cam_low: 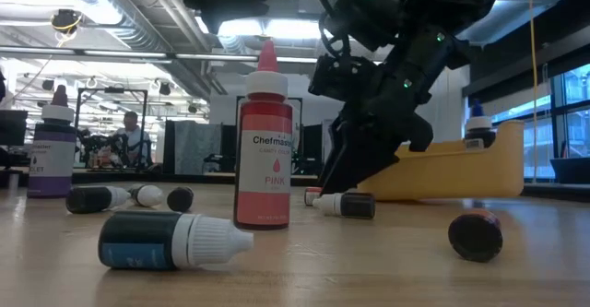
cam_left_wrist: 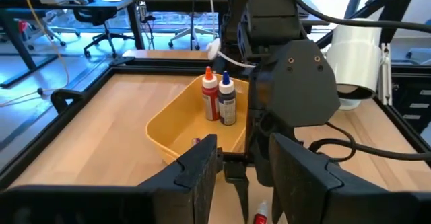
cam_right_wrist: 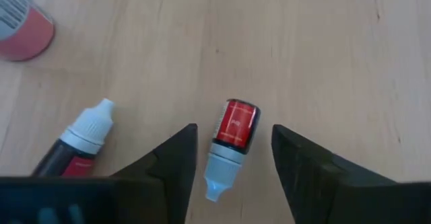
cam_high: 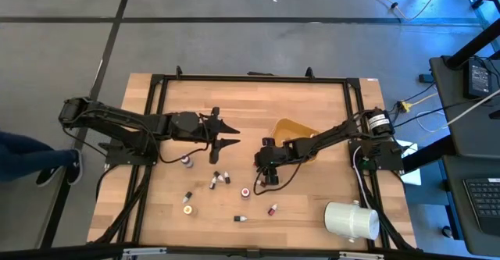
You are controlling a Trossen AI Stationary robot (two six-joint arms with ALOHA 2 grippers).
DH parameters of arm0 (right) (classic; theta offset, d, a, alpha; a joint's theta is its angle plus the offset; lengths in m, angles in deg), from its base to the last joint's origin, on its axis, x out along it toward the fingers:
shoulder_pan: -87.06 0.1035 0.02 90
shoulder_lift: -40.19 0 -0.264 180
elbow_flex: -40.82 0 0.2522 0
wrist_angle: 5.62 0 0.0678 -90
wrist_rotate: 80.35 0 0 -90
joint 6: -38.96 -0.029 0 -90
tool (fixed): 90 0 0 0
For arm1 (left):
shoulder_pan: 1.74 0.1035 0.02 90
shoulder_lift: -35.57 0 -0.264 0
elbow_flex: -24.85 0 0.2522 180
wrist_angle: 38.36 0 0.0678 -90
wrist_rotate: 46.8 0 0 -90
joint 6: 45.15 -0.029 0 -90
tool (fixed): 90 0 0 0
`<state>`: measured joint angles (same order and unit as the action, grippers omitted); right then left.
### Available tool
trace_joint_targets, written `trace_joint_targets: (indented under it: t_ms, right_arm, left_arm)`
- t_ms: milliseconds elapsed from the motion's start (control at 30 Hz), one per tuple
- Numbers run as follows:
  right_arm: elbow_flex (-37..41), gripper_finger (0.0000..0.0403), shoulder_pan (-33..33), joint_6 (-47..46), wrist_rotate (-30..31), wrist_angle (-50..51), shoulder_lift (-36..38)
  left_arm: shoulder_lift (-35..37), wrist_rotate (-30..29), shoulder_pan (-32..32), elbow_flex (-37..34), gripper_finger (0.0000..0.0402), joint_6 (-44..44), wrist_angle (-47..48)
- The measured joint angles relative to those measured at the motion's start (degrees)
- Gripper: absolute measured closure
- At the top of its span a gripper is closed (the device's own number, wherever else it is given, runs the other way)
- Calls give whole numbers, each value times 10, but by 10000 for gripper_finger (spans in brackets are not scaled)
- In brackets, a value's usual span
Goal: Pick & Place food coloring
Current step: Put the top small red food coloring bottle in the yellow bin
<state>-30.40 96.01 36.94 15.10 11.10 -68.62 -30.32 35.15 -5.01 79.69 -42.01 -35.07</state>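
Observation:
Several tiny food coloring bottles lie scattered on the wooden table (cam_high: 312, 96); two stand upright in the yellow bowl (cam_left_wrist: 176, 120). My right gripper (cam_right_wrist: 234, 128) points down, open, over a red-labelled bottle with a white cap (cam_right_wrist: 232, 136) that lies on its side. Its fingers stand on either side of the bottle without touching it. In the low view this gripper (cam_low: 343, 183) reaches down to the tabletop. My left gripper (cam_high: 233, 134) hovers open to the left of the bowl (cam_high: 293, 130) and touches nothing.
A dark bottle with a white cap (cam_right_wrist: 74, 140) lies beside the right gripper's finger. An upright pink bottle (cam_low: 265, 150) and a lying dark one (cam_low: 171, 241) sit near the table's near edge. A purple bottle (cam_low: 51, 146) stands farther left. A big white cylinder (cam_high: 351, 219) lies near the right corner.

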Motion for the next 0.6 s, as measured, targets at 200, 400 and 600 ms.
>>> trace_joint_targets:
  t_ms: [200,400,600]
  right_arm:
    - [0,260,0,12,-1,4,-1]
    - [0,297,0,23,-3,13,-1]
    - [1,315,0,20,3,18,-1]
  left_arm:
    - [0,0,0,0,271,1,0]
    - [0,0,0,0,268,2,0]
    - [0,0,0,0,271,2,0]
